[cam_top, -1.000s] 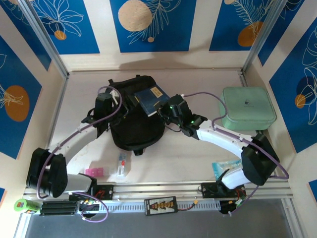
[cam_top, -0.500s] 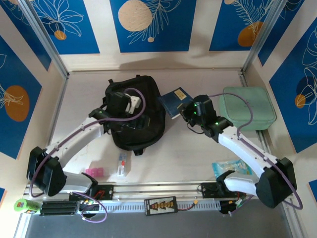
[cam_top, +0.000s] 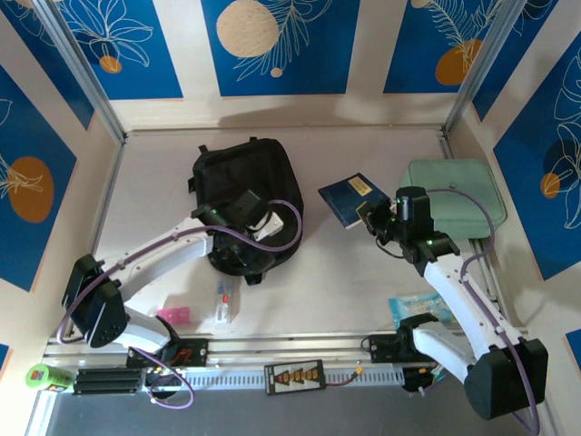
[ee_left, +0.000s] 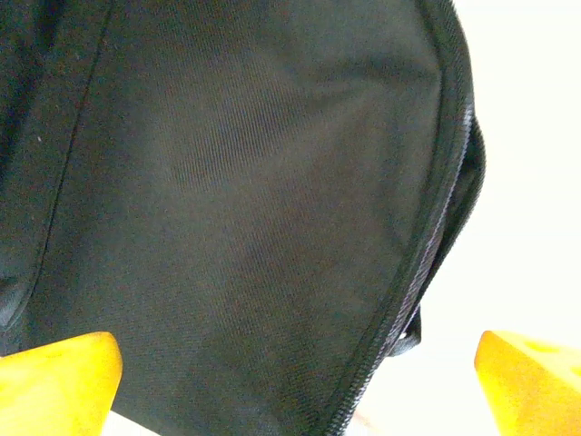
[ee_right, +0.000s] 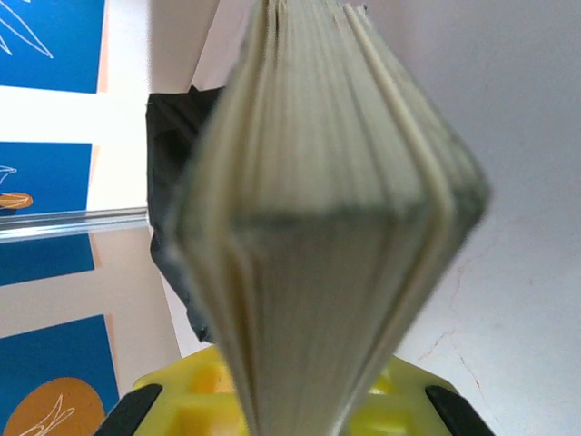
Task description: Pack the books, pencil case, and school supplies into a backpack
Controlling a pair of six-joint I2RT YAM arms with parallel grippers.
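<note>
The top external camera sits above and behind the near edge of the counter (cam_top: 345, 263). It looks down and forward and covers the surface up to the far edge. The left wrist camera faces past its own left fingers (ee_left: 54, 381) and is very close to the backpack (ee_left: 254, 200), close enough to resolve the fabric weave. The right wrist camera looks along the right fingers (ee_right: 191, 404) at the page edges of a book (ee_right: 327, 227), which are near enough to blur. All three views share the backpack. The overhead and right wrist views share the book.
</note>
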